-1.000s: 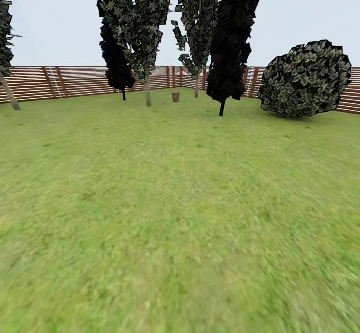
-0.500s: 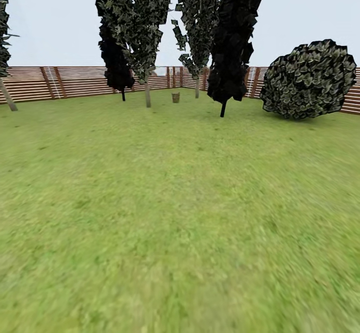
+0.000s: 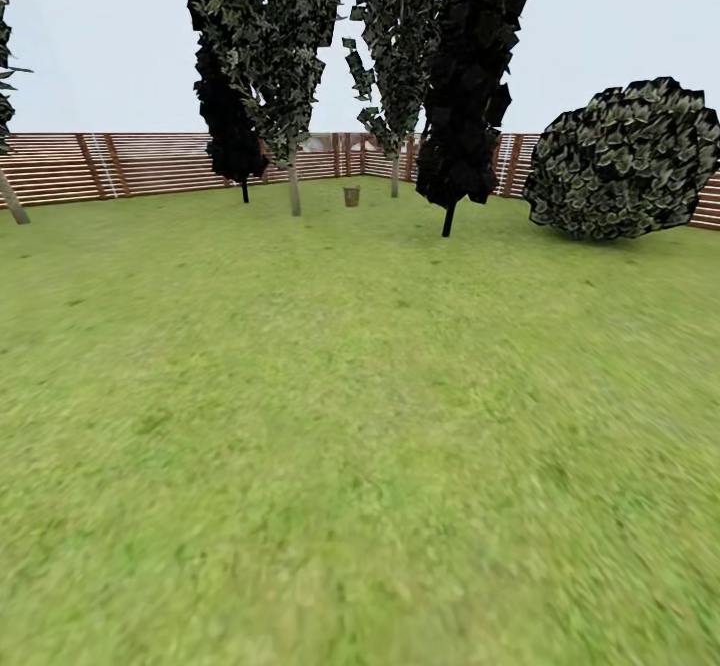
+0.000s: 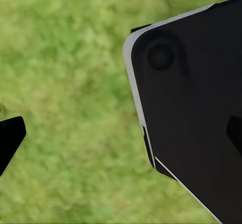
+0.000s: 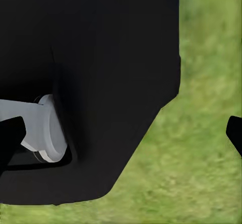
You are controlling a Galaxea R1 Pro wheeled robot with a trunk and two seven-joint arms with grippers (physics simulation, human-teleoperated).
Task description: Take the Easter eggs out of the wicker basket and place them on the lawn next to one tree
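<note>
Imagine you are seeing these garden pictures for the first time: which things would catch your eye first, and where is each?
First the tall cluster of trees at the far end of the lawn: pale-trunked ones beside a black-trunked tree with near-black foliage. Then the big round dark bush at the right by the slatted wooden fence. Between the trunks stands a tiny wicker basket, too distant to show its contents.

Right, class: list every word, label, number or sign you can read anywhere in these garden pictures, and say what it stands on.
None: no readable text appears in any view.
The wooden fence, the tree, the black-trunked tree and the round bush carry no lettering.
The wicker basket is too far off to show any label.
The dark robot panels in the wrist views, above the lawn, are plain and unmarked.
</note>
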